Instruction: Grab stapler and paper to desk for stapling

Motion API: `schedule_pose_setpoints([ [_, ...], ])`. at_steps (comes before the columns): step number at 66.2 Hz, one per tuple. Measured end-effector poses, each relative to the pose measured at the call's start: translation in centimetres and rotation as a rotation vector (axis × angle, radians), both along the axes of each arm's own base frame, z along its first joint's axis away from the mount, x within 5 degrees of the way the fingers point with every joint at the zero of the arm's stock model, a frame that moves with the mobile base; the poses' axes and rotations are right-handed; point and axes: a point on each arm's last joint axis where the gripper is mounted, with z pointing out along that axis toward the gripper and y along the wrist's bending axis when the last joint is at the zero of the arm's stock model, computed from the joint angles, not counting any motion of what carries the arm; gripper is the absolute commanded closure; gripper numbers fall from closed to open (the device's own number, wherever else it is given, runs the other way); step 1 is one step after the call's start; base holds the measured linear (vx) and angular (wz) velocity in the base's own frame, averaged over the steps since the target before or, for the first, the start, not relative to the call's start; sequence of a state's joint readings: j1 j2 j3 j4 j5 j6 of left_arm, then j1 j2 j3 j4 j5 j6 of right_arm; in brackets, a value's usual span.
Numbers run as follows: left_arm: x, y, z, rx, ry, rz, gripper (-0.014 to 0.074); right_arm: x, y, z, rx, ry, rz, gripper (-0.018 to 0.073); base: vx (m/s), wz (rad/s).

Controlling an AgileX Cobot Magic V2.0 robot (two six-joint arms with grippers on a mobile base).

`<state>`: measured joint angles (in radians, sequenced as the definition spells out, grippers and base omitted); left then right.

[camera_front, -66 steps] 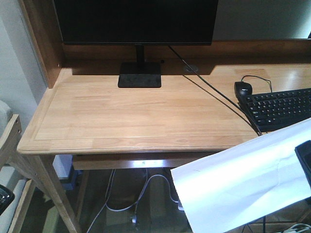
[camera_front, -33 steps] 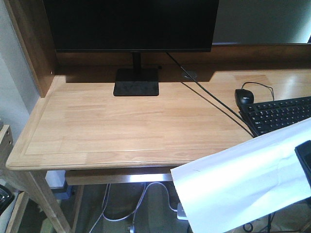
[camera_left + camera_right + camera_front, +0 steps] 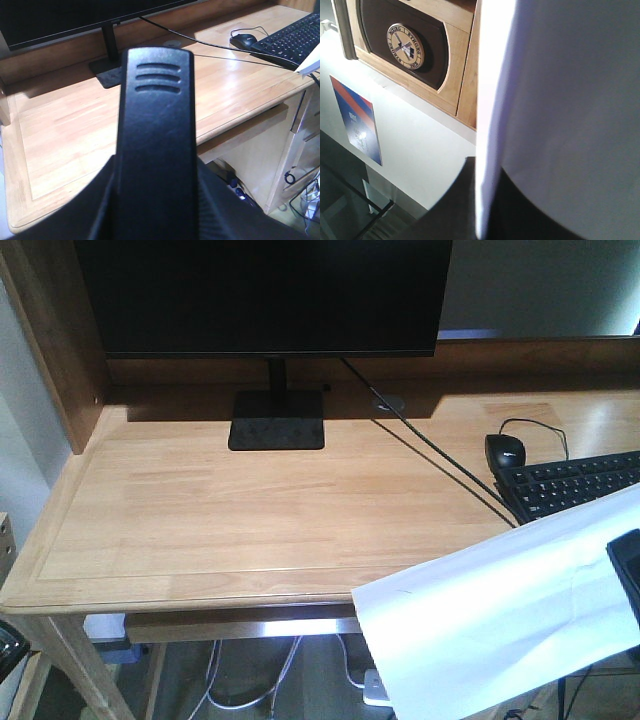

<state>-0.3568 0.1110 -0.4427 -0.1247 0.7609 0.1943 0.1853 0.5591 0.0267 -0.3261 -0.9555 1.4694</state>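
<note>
Neither thing has been set down. The stapler point(image 3: 155, 150) is clamped in the left end effector point(image 3: 155, 205), short of the table point(image 3: 250, 510). The paper point(image 3: 500, 620) is pinched by the right end effector point(image 3: 485, 205), near the table's front right. Placing and stapling are judged outstanding.

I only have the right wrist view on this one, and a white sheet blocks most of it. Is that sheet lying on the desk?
Observer: No. In the front view the paper is held in the air at the front right of the desk, not lying flat on it.
Operator: And the stapler?
Observer: The left wrist view shows the black stapler held up close to the camera with the desk beyond it, not set down.
Operator: What is on the desk?
Observer: A monitor at the back, and a keyboard and mouse on the right.
</note>
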Motion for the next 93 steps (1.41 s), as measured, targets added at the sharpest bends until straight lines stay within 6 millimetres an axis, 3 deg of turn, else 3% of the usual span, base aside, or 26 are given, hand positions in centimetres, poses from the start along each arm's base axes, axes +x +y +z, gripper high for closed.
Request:
schedule_pose_setpoints([
  [93, 0.0, 0.0, 0.0, 0.0, 0.0, 0.0, 0.0603, 0.0, 0.0, 0.0, 0.0, 0.0, 0.0, 0.0564, 0.04, 0.01],
])
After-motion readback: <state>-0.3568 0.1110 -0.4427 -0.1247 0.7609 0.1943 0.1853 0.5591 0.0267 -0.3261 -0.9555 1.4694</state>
